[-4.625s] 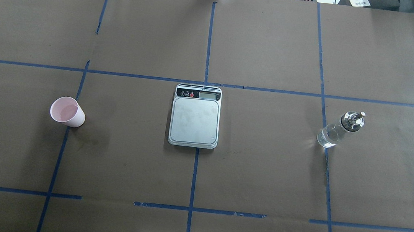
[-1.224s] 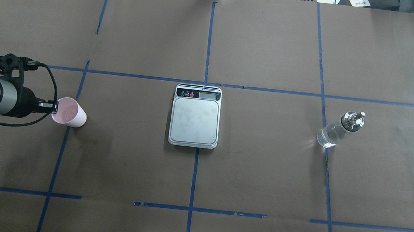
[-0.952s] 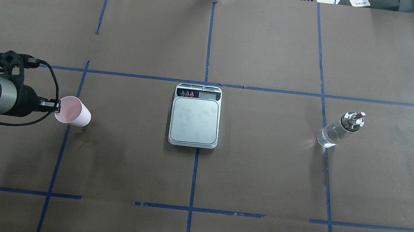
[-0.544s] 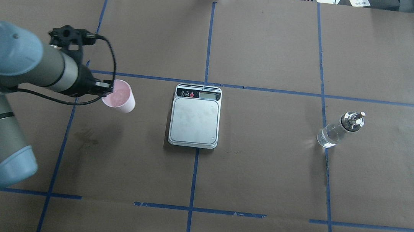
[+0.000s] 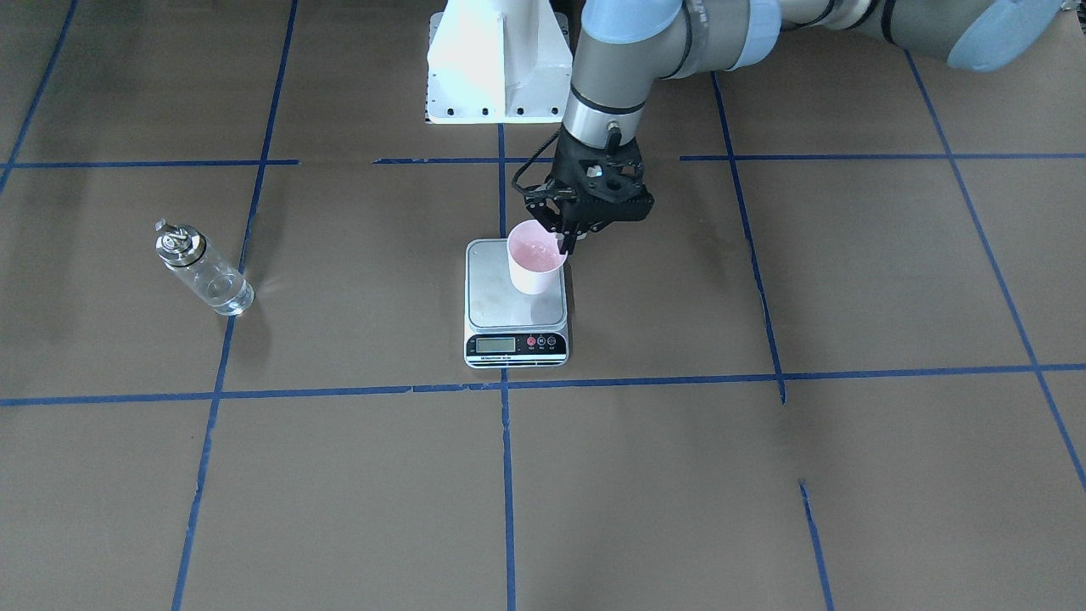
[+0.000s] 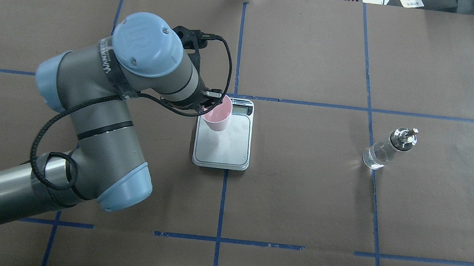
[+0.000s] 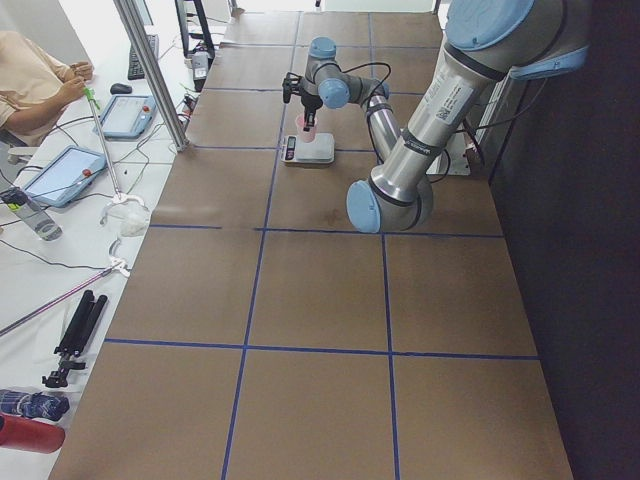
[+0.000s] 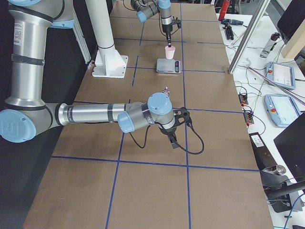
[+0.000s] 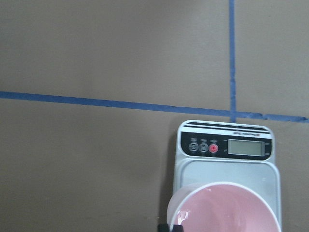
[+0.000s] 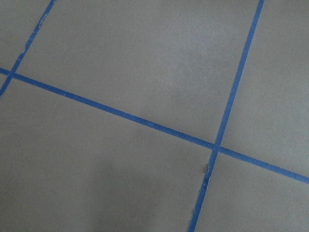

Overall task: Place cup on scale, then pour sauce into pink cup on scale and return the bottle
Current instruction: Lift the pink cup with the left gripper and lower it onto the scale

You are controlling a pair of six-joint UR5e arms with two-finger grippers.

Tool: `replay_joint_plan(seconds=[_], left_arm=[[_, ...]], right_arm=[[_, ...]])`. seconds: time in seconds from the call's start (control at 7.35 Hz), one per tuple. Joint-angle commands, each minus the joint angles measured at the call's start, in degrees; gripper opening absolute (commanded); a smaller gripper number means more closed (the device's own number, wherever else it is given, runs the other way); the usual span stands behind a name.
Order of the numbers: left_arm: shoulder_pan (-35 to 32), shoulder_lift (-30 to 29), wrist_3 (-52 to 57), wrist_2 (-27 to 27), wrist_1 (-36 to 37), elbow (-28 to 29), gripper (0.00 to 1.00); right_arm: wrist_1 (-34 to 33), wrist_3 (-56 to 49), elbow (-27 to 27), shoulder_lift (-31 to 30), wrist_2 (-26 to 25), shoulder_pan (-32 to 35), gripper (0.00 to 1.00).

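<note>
My left gripper (image 5: 565,244) is shut on the rim of the pink cup (image 5: 534,261), pinching its wall on the left side. The cup (image 6: 217,118) stays upright over the far part of the scale's steel platform (image 6: 223,149), close to the display strip (image 9: 226,145). Whether its base touches the platform I cannot tell. The glass bottle (image 5: 206,273) with its silver pourer cap stands alone, well off to the scale's right (image 6: 386,149). My right gripper (image 8: 172,139) hangs low over bare table near the robot, and I cannot tell if it is open or shut.
Brown paper with blue tape lines (image 6: 238,49) covers the table. The white robot base (image 5: 496,59) sits on the near side of the scale. A person (image 7: 30,75) sits at a side desk with tablets and cables beyond the table's far edge.
My left arm has carried the cup to the right, from the left part of the table to above the scale. The bottle and scale have not moved.
</note>
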Motion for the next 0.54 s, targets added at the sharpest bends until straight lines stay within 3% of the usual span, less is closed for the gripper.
replay_joint_plan(seconds=[0.0, 0.41], left_arm=[[1.63, -0.96, -0.14, 1.43, -0.27, 1.59, 0.0], [2.85, 0.09, 0.04, 1.52, -0.35, 1.68, 0.06]], right_arm=[[0.0, 0.07, 0.13, -0.04, 0.0, 0.0, 1.0], [0.0, 0.24, 0.21, -0.04, 0.0, 0.09, 1.0]])
